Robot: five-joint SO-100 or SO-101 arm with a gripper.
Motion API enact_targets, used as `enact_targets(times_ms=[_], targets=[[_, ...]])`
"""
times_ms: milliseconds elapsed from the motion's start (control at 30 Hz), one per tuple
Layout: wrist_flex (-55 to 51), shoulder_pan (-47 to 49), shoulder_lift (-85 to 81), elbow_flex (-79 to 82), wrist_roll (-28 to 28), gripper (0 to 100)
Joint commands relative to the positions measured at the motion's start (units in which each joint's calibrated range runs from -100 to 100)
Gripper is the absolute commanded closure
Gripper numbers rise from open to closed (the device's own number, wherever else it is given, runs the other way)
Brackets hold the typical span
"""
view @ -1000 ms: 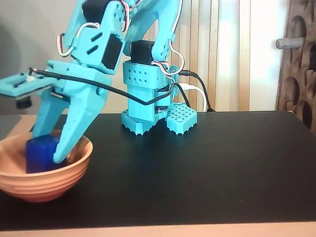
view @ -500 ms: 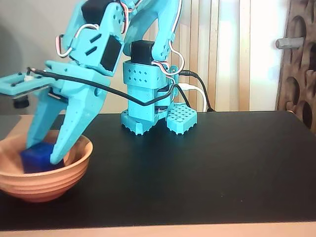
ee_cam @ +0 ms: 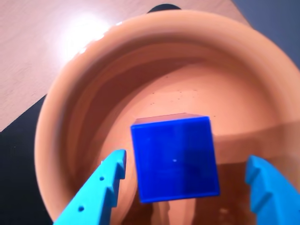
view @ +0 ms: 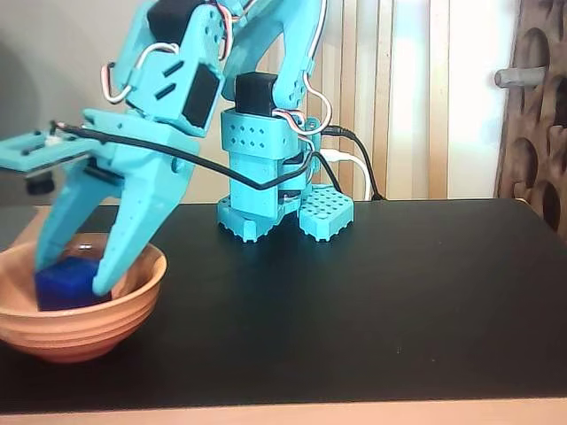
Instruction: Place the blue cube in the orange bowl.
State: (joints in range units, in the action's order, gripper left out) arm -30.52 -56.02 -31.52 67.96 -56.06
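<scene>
The setting looks like a room in a home, with a hobby robot set up in it. Beyond the fingers [view: 75,266], across the black mat [view: 372,292] that covers the table [view: 266,414], pale vertical blinds [view: 390,97] let daylight through, as a living-room window would. Far off to the side of the fingers, at the fixed view's right edge, stands a dark brown wooden screen [view: 539,106] pierced with oval holes, a piece of household decoration. On the other side, above the fingers, is a plain grey wall [view: 53,53]. The table's light wood grain also shows in the wrist view.
</scene>
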Motion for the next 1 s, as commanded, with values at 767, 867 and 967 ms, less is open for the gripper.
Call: enact_targets(times_ms=[767,867,967], targets=[[2.0,0.6,-8.1,-4.8,-0.6,59],[2.0,0.9,-9.6,-4.8,-0.6,59],[2.0,1.1,-11.7,-4.6,-0.6,59]])
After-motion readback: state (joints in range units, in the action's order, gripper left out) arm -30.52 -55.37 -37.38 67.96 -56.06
